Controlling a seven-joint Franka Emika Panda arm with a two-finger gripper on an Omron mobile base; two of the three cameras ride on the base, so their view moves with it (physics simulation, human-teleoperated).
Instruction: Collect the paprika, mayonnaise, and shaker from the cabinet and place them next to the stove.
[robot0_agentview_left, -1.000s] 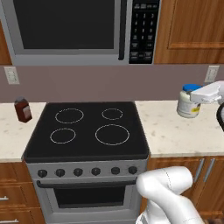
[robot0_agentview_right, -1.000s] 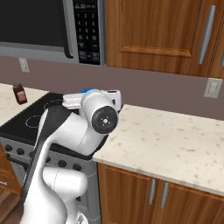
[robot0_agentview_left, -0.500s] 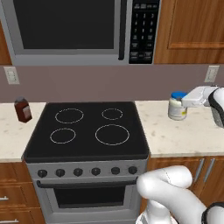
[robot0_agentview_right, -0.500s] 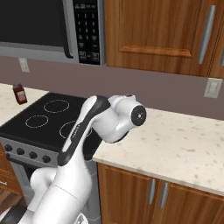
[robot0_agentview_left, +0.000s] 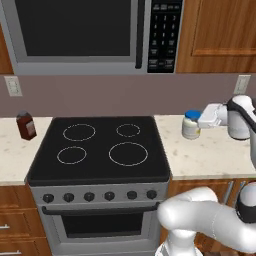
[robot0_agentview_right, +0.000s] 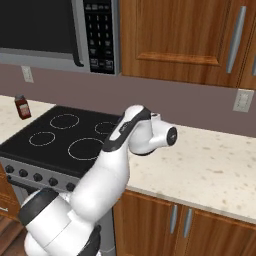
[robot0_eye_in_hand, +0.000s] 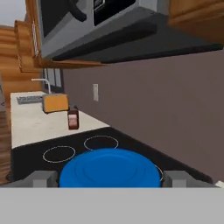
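My gripper (robot0_agentview_left: 201, 119) is shut on the mayonnaise (robot0_agentview_left: 191, 125), a white jar with a blue lid, low over the counter just right of the stove (robot0_agentview_left: 100, 145); whether the jar touches the counter I cannot tell. In the hand view the blue lid (robot0_eye_in_hand: 109, 168) sits between my two fingertips (robot0_eye_in_hand: 43, 178). The paprika (robot0_agentview_left: 25, 125) stands on the counter left of the stove, also seen as a small dark bottle (robot0_eye_in_hand: 73, 119) (robot0_agentview_right: 22, 106). The cabinet (robot0_agentview_right: 185, 35) is shut above the counter. The shaker is out of view.
A microwave (robot0_agentview_left: 75, 35) hangs over the stove. A toaster (robot0_eye_in_hand: 56, 103) stands on the far counter beyond the paprika. Wall outlets (robot0_agentview_left: 242, 84) (robot0_agentview_left: 12, 86) flank the stove. Pale counter (robot0_agentview_right: 210, 165) stretches right of the stove.
The arm has swung left along the counter, carrying the mayonnaise toward the stove and slightly lower. The paprika has not moved.
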